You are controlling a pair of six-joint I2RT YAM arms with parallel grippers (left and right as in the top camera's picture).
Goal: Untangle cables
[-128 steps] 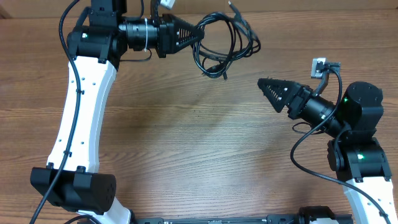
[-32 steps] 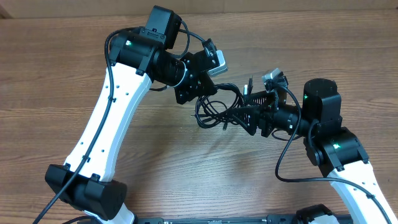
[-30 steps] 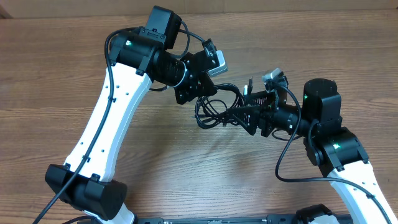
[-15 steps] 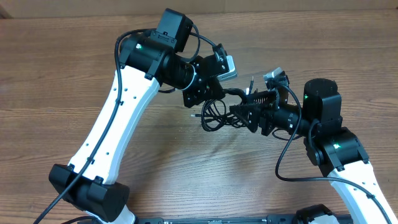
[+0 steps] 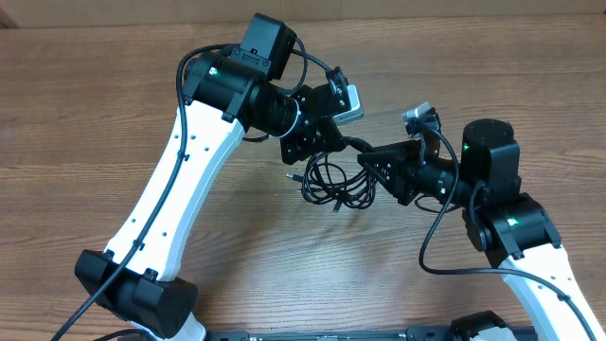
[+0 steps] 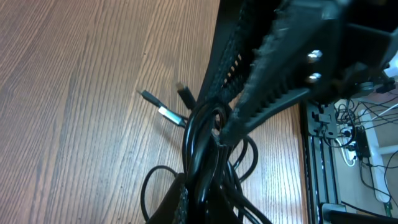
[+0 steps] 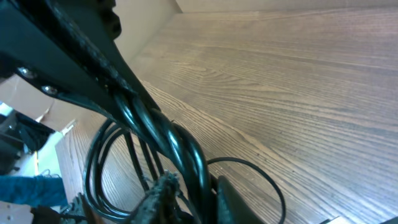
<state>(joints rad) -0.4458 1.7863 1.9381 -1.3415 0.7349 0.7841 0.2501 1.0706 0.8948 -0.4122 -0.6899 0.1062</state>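
Note:
The cables (image 5: 329, 185) are a bundle of thin black cords, their loops hanging between the two grippers well above the wood. My left gripper (image 5: 327, 145) is shut on the bundle's upper strands from the far left. My right gripper (image 5: 366, 163) comes in from the right and is shut on strands of the same bundle. In the left wrist view the cables (image 6: 198, 143) run up out of my jaws, and two plug tips (image 6: 166, 114) stick out to the left. In the right wrist view the cables (image 7: 180, 146) pass between my fingers (image 7: 155, 193).
The wooden table (image 5: 114, 114) stretches left and toward the front. The left arm's white link (image 5: 170, 199) crosses the left half diagonally. The right arm's body (image 5: 507, 223) fills the right side. A dark rail (image 5: 331, 335) runs along the front edge.
The right jaws have closed onto the cable strands. The left gripper shifted slightly right with the bundle, and the loops now hang lower and nearer the table.

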